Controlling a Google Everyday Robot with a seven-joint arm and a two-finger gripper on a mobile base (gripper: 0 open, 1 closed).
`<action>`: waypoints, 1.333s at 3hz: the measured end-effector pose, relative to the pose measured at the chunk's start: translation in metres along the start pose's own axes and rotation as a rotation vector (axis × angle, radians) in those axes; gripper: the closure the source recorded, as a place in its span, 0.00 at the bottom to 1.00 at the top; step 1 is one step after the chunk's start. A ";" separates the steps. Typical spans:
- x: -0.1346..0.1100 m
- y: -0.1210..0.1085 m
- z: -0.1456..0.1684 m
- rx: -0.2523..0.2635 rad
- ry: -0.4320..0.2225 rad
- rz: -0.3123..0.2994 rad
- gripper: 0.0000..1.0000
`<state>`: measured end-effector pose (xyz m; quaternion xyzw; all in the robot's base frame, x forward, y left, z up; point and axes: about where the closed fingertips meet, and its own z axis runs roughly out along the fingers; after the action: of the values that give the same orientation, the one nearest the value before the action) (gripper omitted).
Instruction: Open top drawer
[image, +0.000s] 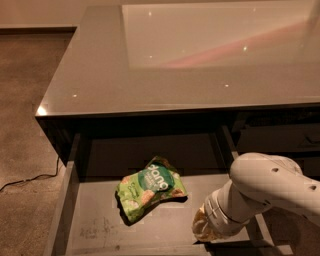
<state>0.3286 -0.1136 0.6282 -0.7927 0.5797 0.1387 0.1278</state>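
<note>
Scuffs and small dark specks mark the lighter grey inside of the top drawer, which stands well out from under the front edge of the bench, below the bench's left front corner. The drawer is wide and shallow, with thin dark grey side walls. Its back part lies in deep shadow beneath the bench's overhang, and its front lip runs along the bottom margin of the view.

A crumpled green snack bag with white lettering lies flat on the drawer bottom, out in front of the bench edge and about midway across the drawer's width. The robot's white arm reaches in below the bench's right front part. Its end effector, an amber-tinted tip beyond the ribbed wrist, sits low at the drawer's front right corner, far out from the bench. It is slightly open and still opening, but whether it has hold of anything cannot be told.

Under the bench's right side another dark drawer stack sits in shadow. A thin cable trails over the speckled floor left of the bench.
</note>
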 end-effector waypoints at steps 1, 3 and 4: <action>0.000 0.000 0.000 0.000 0.000 0.000 0.58; 0.000 0.000 0.000 0.000 0.000 0.000 0.12; 0.000 0.000 0.000 0.000 0.000 0.000 0.00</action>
<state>0.3286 -0.1136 0.6282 -0.7928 0.5797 0.1387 0.1278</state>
